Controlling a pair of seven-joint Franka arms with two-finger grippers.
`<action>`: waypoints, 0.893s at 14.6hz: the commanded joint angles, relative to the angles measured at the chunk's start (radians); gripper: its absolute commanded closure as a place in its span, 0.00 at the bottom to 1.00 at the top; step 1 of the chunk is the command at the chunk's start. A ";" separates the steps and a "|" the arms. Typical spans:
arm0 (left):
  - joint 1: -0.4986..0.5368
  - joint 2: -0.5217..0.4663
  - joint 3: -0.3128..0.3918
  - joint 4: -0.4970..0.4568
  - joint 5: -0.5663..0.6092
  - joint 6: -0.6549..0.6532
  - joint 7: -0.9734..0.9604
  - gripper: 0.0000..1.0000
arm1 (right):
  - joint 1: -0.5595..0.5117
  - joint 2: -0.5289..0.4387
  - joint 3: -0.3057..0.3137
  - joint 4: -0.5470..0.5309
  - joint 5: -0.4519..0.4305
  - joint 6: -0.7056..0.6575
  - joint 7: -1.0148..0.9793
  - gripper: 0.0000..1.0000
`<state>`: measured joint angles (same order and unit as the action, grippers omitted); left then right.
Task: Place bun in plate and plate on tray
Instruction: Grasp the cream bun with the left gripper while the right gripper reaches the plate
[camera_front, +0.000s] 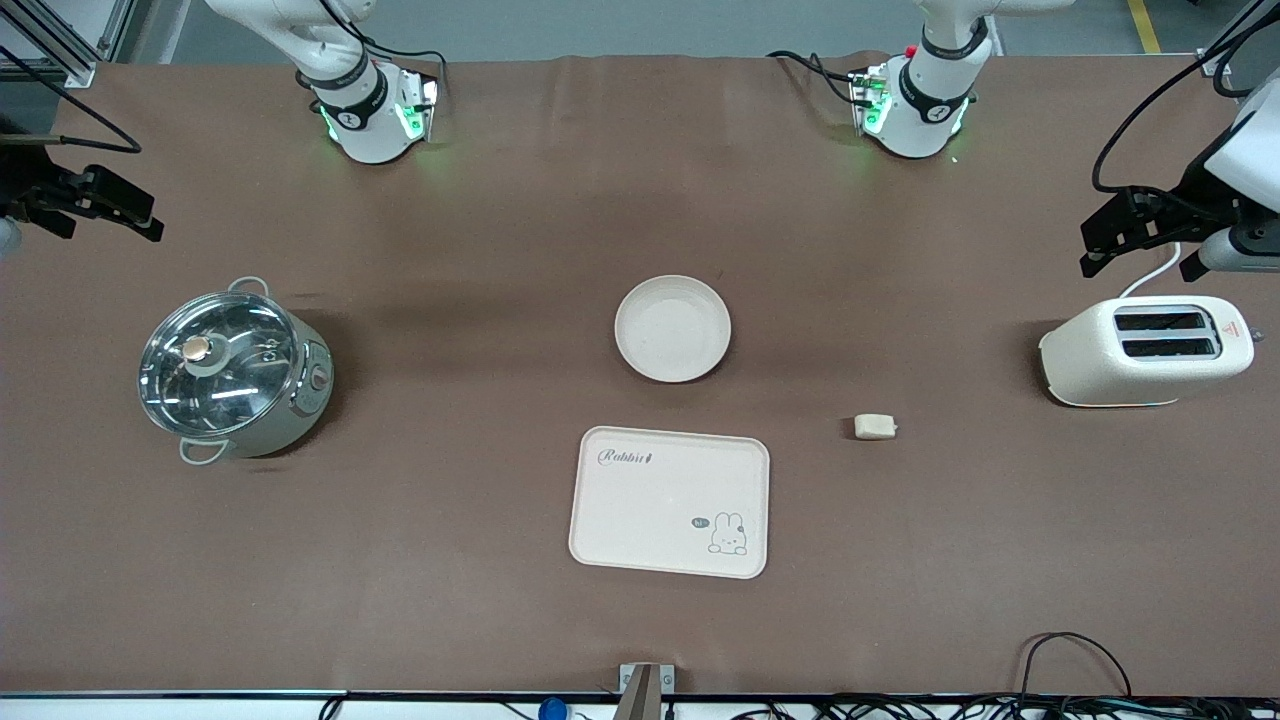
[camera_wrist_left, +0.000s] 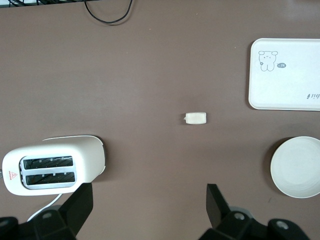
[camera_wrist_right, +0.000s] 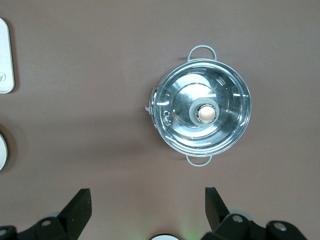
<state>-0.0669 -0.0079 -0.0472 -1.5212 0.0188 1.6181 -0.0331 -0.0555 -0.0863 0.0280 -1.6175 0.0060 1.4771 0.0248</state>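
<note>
Lying alone on the brown table (camera_front: 500, 600), the bun (camera_front: 875, 427) sits toward my left arm's end, well apart from my left gripper (camera_front: 1140, 235), which hangs over the table's edge near the toaster (camera_front: 1145, 350), fingers spread wide and holding nothing. The plate (camera_front: 672, 328) rests mid-table, bare, with the tray (camera_front: 668, 502) just nearer the front camera. My right gripper (camera_front: 100, 205) waits over its own end near the lidded pot (camera_front: 232, 372), likewise wide apart and empty.
</note>
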 joint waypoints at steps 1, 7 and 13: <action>-0.001 0.006 0.013 0.006 0.007 -0.010 0.041 0.00 | 0.003 -0.010 -0.002 -0.013 -0.006 -0.001 0.007 0.00; -0.025 0.058 -0.002 -0.008 -0.010 -0.012 0.041 0.00 | 0.003 -0.009 -0.002 -0.012 0.031 0.008 0.009 0.00; -0.053 0.466 -0.089 -0.033 -0.079 0.219 -0.103 0.00 | 0.031 0.025 -0.002 -0.013 0.090 0.098 0.009 0.00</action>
<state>-0.1213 0.3194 -0.1280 -1.5993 -0.0402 1.7846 -0.1158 -0.0512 -0.0781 0.0294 -1.6196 0.0628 1.5320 0.0250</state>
